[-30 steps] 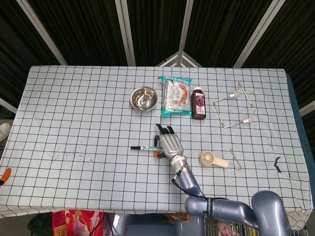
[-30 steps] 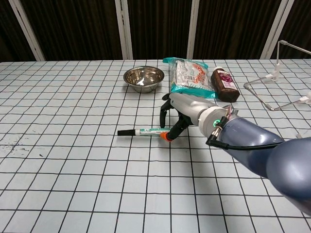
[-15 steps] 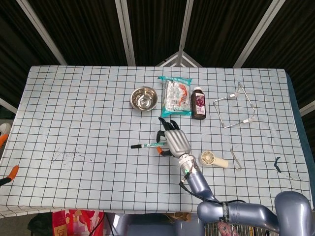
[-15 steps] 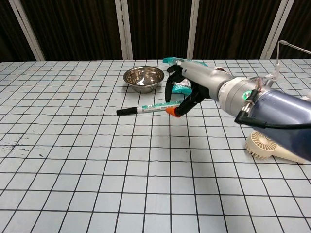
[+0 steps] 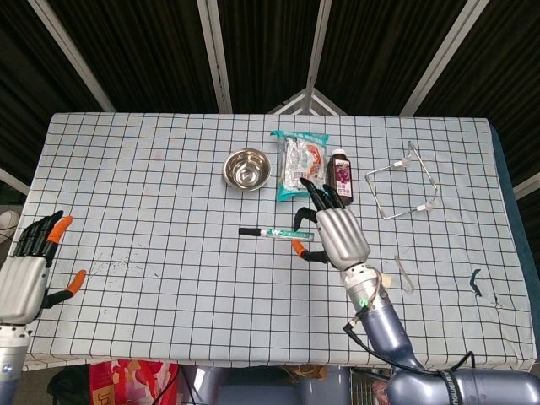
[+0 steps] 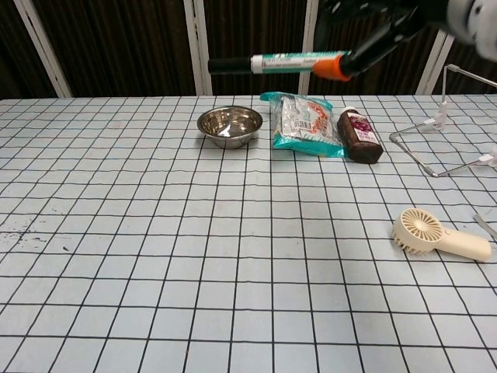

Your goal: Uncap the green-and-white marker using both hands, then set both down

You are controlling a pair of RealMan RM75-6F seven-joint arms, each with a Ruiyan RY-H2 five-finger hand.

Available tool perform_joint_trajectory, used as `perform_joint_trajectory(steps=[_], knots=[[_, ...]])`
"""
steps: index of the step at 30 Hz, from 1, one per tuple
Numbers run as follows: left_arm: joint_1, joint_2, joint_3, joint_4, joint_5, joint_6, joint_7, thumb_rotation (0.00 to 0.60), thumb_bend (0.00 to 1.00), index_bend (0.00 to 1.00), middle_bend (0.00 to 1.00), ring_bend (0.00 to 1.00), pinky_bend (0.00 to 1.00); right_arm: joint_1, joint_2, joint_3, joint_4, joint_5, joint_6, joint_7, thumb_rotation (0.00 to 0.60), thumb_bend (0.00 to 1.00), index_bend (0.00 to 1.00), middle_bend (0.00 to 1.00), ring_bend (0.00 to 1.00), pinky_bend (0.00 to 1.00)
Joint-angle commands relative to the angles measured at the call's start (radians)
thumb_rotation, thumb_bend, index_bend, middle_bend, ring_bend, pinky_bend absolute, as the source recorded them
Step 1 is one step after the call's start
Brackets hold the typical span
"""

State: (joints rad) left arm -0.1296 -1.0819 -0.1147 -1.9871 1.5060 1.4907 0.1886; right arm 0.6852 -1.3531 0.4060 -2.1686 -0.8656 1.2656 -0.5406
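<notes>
The green-and-white marker [image 5: 272, 232] with its black cap [image 5: 249, 229] pointing left is held level, well above the table, by my right hand [image 5: 339, 238], which pinches its right end. In the chest view the marker [image 6: 289, 62] hangs near the top of the frame, and the dark fingers [image 6: 382, 35] and part of the silver body of the right hand show at the upper right. My left hand [image 5: 30, 272] hovers at the table's lower left corner with its fingers spread and nothing in them; the chest view does not show it.
A steel bowl [image 6: 229, 124], a snack packet [image 6: 304, 123] and a dark bottle [image 6: 359, 134] stand in a row at the back. A wire stand [image 5: 403, 192] is at the right, a small hand fan [image 6: 436, 235] near the front right.
My right hand has lifted the marker off the table and carried it up and slightly right. My left hand has come into the head view at the lower left.
</notes>
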Motion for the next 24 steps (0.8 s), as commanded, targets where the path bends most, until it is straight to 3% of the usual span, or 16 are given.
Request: perform_joint_trajectory(steps=[1,11,24], knots=[[-0.038,-0.063,-0.034,-0.034,0.018,0.004,0.055,0.6,0.45,0.13,0.06,0.0,0.0,-0.026,0.123,0.045,-0.158,0.039,0.058,-0.048,0.6,0.5,0.69,0.05,0.15,0.04],[-0.132,-0.232,-0.102,-0.091,0.073,0.01,0.187,0.6,0.45,0.23,0.17,0.0,0.0,0.029,0.162,0.061,-0.187,0.011,0.041,-0.042,0.6,0.5,0.7,0.05,0.15,0.04],[-0.162,-0.321,-0.112,-0.114,0.09,0.027,0.273,0.6,0.45,0.33,0.22,0.0,0.0,0.152,0.012,0.032,-0.187,0.141,0.102,-0.113,0.6,0.51,0.7,0.05,0.15,0.04]])
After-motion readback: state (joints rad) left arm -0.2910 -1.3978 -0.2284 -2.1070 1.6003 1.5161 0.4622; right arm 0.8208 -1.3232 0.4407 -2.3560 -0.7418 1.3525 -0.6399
